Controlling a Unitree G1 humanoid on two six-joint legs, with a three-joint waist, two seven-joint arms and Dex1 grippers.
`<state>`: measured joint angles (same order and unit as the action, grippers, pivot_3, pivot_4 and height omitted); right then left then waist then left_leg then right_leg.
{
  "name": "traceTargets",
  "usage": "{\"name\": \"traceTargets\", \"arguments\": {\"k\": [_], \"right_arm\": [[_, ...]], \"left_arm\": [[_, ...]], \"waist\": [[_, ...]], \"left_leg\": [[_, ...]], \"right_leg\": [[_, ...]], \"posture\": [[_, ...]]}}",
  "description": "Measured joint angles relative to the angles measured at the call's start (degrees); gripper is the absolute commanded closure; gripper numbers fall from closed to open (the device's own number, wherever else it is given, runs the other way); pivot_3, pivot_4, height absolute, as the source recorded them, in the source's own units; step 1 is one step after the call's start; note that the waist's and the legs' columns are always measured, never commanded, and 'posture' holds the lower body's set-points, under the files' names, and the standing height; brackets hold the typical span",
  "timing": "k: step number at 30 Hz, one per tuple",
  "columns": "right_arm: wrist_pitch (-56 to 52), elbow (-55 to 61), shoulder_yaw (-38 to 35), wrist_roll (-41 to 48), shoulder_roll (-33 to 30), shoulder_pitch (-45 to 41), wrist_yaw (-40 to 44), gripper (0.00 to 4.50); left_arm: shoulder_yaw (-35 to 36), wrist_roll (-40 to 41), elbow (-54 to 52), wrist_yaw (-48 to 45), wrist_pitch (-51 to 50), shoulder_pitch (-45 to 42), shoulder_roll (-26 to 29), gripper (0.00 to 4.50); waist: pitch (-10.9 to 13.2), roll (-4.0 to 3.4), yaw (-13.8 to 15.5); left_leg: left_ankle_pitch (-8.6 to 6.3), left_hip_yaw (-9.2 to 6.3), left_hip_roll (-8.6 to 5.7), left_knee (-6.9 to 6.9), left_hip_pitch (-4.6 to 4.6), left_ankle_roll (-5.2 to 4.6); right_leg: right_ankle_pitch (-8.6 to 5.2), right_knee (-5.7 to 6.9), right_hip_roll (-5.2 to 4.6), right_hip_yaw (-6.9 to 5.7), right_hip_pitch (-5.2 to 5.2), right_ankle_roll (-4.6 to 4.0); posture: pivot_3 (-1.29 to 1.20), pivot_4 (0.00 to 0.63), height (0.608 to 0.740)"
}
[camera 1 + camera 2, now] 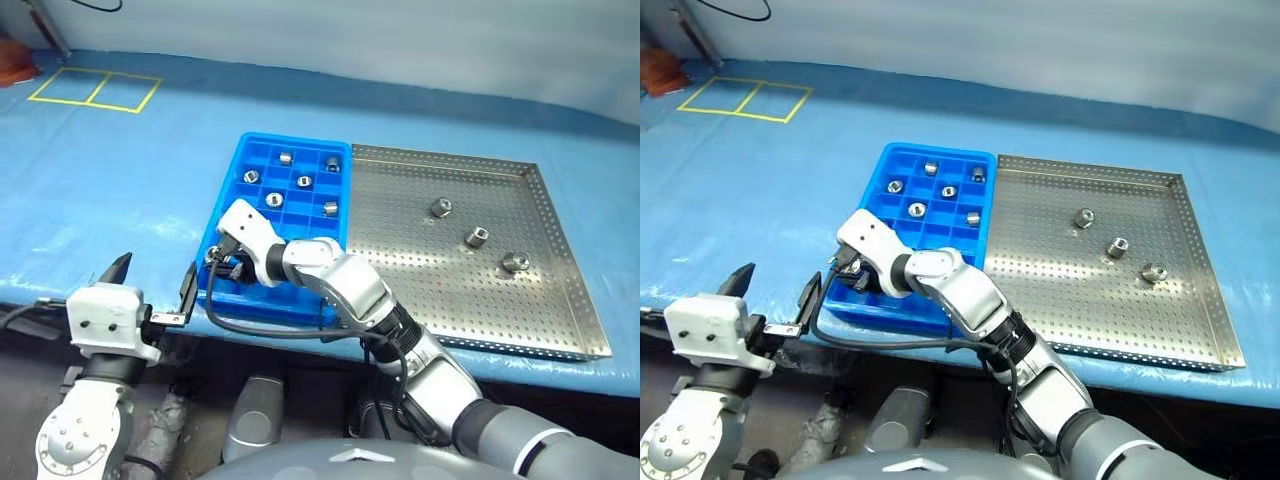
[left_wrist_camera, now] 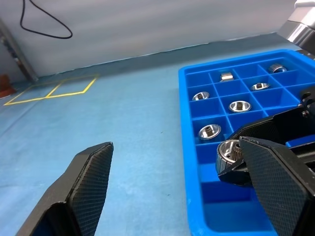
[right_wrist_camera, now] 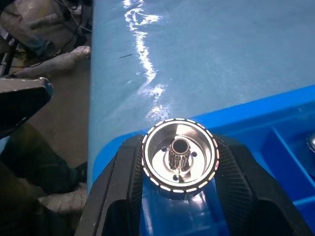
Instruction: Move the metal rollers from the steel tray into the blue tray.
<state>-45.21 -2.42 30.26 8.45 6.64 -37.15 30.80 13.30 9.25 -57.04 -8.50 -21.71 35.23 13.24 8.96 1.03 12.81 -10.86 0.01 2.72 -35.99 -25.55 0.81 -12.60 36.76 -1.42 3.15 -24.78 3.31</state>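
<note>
Surface [image 1: 120, 190]: blue sheeting, carrying both trays side by side.
Steel tray [image 1: 560, 300]: rigid perforated metal; three metal rollers [image 1: 477, 237] lie loose on it, well apart.
Blue tray [image 1: 225, 185]: stiff plastic grid; six rollers sit in separate compartments.
Held roller [image 3: 179, 156]: small, hard, probably dense and slick; best pinched across its round outer wall.
Right gripper [image 3: 179, 196]: fingers clamp this roller above the blue tray's near corner.
Left gripper [image 1: 155, 280]: fingers spread wide, empty, beside the blue tray.
</note>
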Motion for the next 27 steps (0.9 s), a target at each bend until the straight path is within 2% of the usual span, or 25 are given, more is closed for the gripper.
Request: {"name": "traceTargets", "arguments": {"k": [6,15,20,27], "right_arm": [[3.3,-4.0,1.4,-0.7,0.4,-0.2,1.6,2.81],[3.4,-3.7,-1.4,-0.9,-1.7,-0.2,2.3,2.81],[0.7,1.4,-4.0,0.9,-5.0,1.0,3.1,2.81],[-1.8,7.5,-5.7,2.0,-7.7,2.7,3.0,2.81]], "left_arm": [[-0.2,0.6,0.0,2.9,4.8,4.6,0.0,0.0],[-1.0,2.1,0.0,3.7,3.5,0.8,2.1,0.0],[-1.4,3.1,-0.1,3.5,0.6,-2.3,3.2,0.0],[-1.6,4.0,-0.1,3.1,-2.2,-5.0,3.9,0.0]], "waist": [[0.0,0.05,5.5],[-0.2,0.21,11.0],[-0.2,0.27,12.6],[-0.2,0.28,12.7]], "left_leg": [[-0.14,0.01,0.16,0.04,-0.04,0.23],[-0.26,0.26,0.62,0.02,-0.12,0.52],[-0.31,0.29,0.73,-0.01,-0.21,0.63],[-0.43,0.28,0.84,-0.01,-0.21,0.82]], "right_leg": [[-0.14,-0.02,0.0,-0.23,-0.09,-0.07],[-0.16,0.07,-0.02,-0.8,-0.41,-0.12],[-0.15,0.09,-0.01,-1.04,-0.52,-0.14],[-0.18,0.17,0.01,-1.27,-0.6,-0.21]], "posture": [[0.63,0.15,0.74],[0.55,0.15,0.74],[0.52,0.15,0.74],[0.48,0.15,0.74]]}}
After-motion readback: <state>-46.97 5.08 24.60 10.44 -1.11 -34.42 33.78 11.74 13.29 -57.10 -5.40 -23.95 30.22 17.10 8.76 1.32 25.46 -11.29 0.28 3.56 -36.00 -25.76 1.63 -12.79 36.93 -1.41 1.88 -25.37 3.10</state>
